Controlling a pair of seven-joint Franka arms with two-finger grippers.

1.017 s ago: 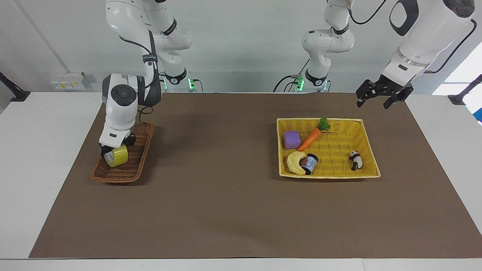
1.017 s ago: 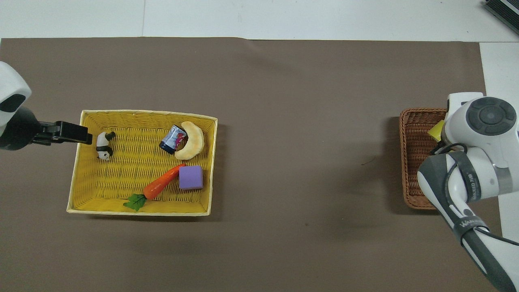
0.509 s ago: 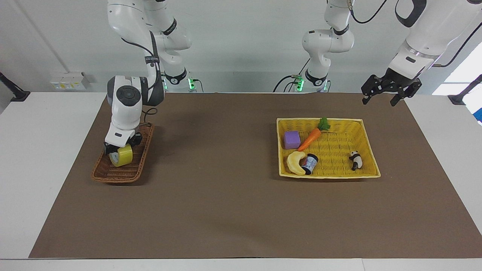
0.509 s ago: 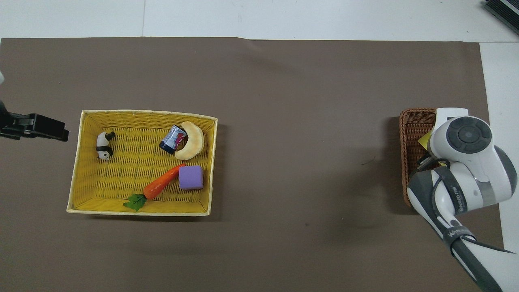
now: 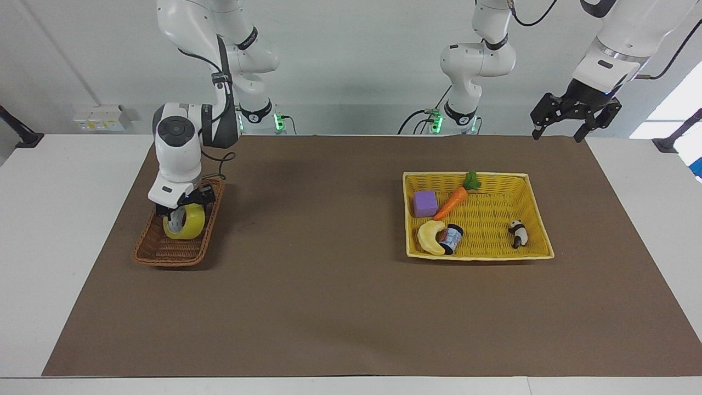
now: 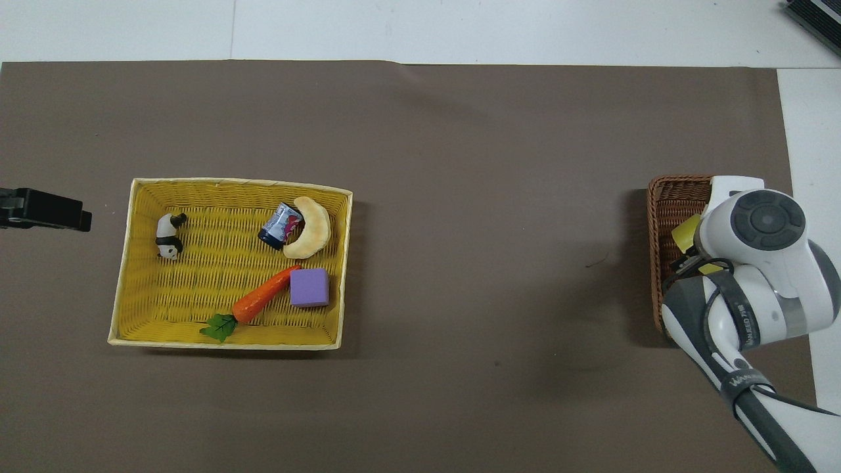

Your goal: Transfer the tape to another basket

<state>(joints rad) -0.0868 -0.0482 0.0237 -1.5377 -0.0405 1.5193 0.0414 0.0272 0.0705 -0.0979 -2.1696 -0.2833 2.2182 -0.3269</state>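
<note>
tape [image 5: 185,220] now upright, right hand [image 5: 182,207] risen

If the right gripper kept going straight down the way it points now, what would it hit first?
Most likely the wide yellow roll of packing tape, directly under the right gripper in the dark brown wicker basket; whether they already touch is unclear.

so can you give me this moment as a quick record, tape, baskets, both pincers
tape: standing on edge in the brown basket
right pincer: open, low, right over the tape; contact unclear
left pincer: open, raised off the yellow basket at the left arm's end of the table, waiting
yellow basket holds: purple cube, carrot, banana, can, panda
task status: tape is in the brown basket
</note>
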